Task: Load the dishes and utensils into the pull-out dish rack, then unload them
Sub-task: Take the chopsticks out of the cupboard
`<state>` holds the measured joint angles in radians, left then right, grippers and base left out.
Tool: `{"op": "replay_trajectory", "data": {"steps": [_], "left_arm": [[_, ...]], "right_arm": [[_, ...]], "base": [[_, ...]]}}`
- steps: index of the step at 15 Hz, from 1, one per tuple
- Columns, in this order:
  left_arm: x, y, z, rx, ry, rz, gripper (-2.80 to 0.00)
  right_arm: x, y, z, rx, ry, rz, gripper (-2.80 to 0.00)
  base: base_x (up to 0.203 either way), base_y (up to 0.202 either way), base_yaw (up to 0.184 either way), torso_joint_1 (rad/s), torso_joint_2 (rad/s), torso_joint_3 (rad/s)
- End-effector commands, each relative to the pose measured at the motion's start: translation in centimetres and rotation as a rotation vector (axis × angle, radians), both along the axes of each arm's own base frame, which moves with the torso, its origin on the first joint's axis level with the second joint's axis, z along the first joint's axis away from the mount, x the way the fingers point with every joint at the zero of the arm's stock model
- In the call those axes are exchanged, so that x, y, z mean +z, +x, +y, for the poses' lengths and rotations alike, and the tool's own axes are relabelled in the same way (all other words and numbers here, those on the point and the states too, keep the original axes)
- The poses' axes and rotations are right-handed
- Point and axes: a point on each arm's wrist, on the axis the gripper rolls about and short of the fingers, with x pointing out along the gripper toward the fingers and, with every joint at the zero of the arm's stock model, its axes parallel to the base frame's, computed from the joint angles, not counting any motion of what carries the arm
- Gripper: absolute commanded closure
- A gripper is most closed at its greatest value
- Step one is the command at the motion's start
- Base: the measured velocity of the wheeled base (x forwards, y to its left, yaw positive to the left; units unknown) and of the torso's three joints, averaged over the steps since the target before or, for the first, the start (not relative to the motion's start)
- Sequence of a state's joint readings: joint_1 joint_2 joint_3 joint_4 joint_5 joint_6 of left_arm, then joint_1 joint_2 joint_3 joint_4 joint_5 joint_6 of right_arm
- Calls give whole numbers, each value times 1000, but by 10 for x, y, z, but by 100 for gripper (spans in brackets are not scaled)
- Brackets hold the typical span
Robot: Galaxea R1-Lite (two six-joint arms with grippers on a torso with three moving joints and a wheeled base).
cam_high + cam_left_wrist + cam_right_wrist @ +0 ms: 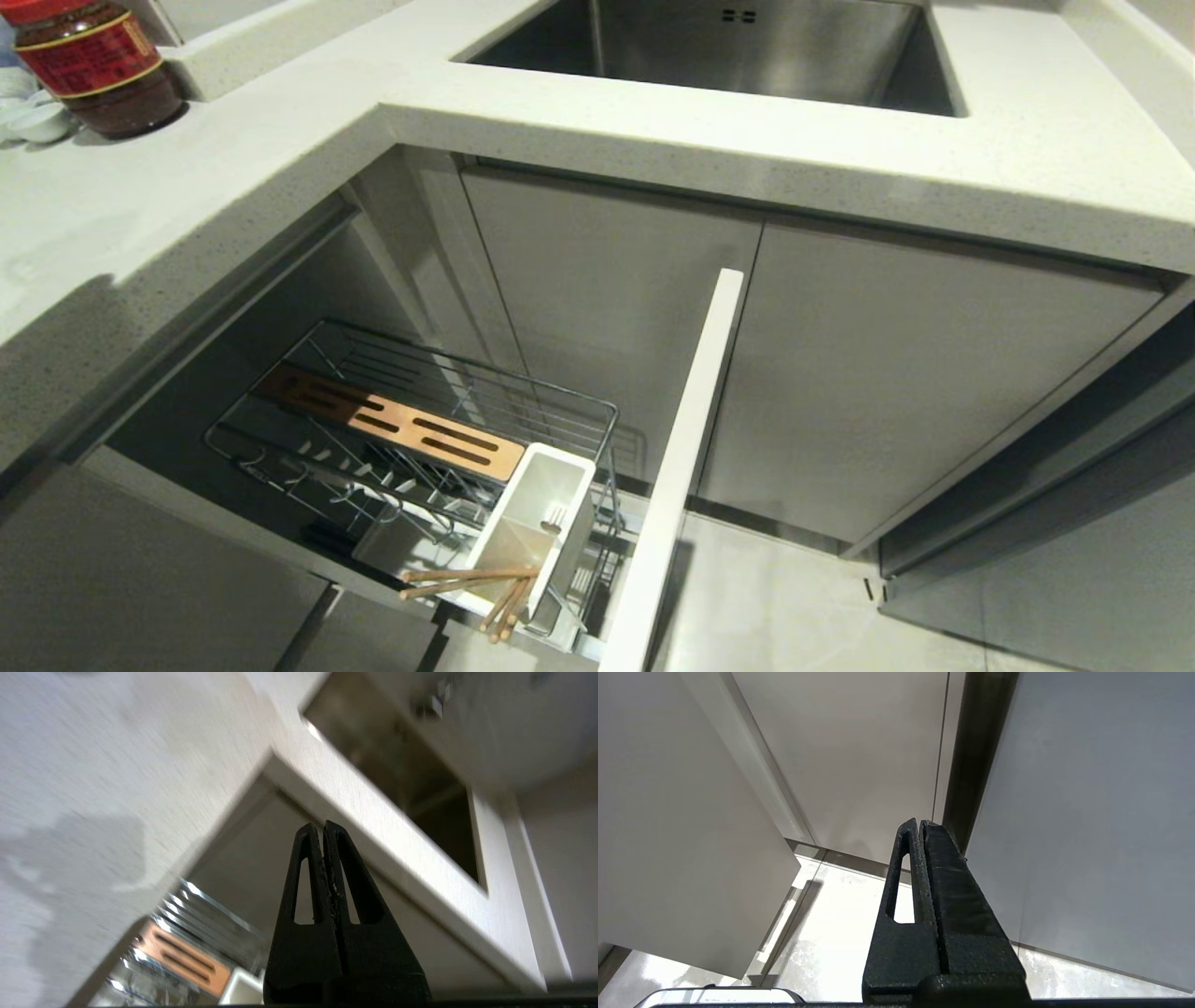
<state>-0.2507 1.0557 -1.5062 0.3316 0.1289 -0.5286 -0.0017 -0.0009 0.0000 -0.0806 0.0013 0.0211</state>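
Note:
The pull-out dish rack (420, 411) stands drawn out under the counter, with its pale front panel (686, 448) nearest me. Its wooden strip (392, 425) (184, 956) lies over the wire prongs, which hold nothing. Light-brown chopsticks (471, 579) lean out over the near end of the white utensil holder (541, 523). The fork (553, 516) shows as silver tines inside that holder. The dishes are at the counter's far left. My left gripper (323, 826) hangs shut and empty outside my head view, pointing toward the counter edge. My right gripper (920, 823) is shut and empty, low by the cabinet fronts.
A steel sink (747, 47) (406, 779) is set in the speckled white countertop (233, 159). A red-lidded jar (98, 65) and small white dishes (37, 117) stand at the counter's far left. Grey cabinet doors (896, 373) and pale floor tiles (775, 597) lie to the right.

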Motion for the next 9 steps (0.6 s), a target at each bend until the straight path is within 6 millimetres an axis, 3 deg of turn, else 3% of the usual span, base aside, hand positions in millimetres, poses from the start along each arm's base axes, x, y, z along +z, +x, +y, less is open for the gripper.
{"op": "replay_trajectory", "data": {"steps": [1, 5, 9], "left_arm": [[-17, 22, -23, -122, 43, 110, 0], [-59, 45, -64, -182, 225, 343, 0], [-91, 53, -80, -288, 396, 566, 0]], "right_arm": [[-7, 2, 0, 0, 0, 25, 0], [-7, 2, 0, 0, 0, 25, 0], [-7, 2, 0, 0, 0, 25, 0]], "base": [[0, 0, 0, 0, 0, 0], [0, 0, 0, 0, 0, 0], [0, 0, 0, 0, 0, 0]]}}
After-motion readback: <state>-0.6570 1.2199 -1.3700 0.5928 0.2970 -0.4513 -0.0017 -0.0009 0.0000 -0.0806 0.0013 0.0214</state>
